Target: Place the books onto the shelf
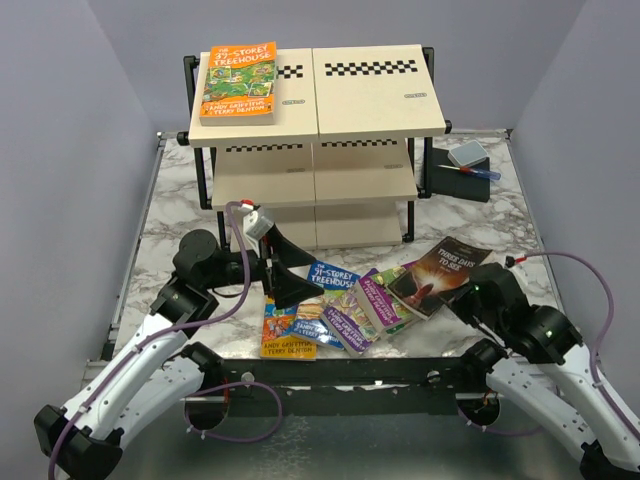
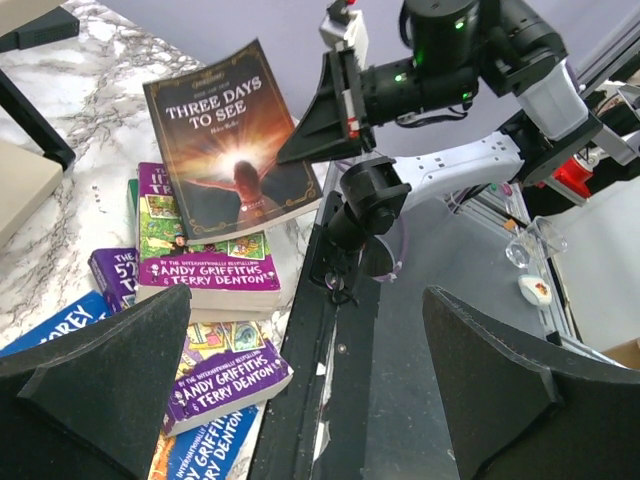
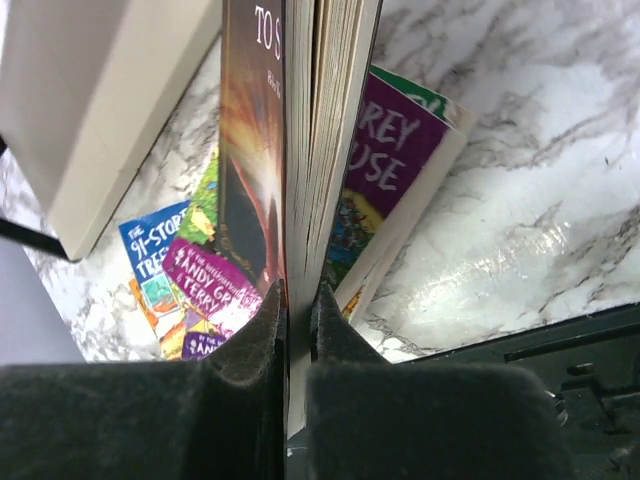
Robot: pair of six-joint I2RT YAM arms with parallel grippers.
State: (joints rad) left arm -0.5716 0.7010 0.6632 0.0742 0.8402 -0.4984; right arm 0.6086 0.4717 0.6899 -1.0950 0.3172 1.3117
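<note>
Books (image 1: 345, 325): loose overlapping pile, flat on the marble counter (image 1: 180, 225) between the arms; bright cartoon covers in blue, purple and orange.
Dark book (image 1: 440, 272): "Three Days to See", orange glow on the cover; right end of the pile, tilted over a purple cover.
Right gripper (image 3: 297, 300): jaws pinching the dark book's edge.
Left gripper (image 1: 295, 268): jaws spread wide, nothing held, over the pile's left end.
Shelf (image 1: 375, 100): cream boards, black checkered strips, black frame; behind the pile.
Orange book (image 1: 238, 82): flat on the top tier, left half.

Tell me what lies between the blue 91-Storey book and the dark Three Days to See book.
Overlapping purple paperbacks fill the stretch between the blue book and the dark book; the top view shows it best.
</note>
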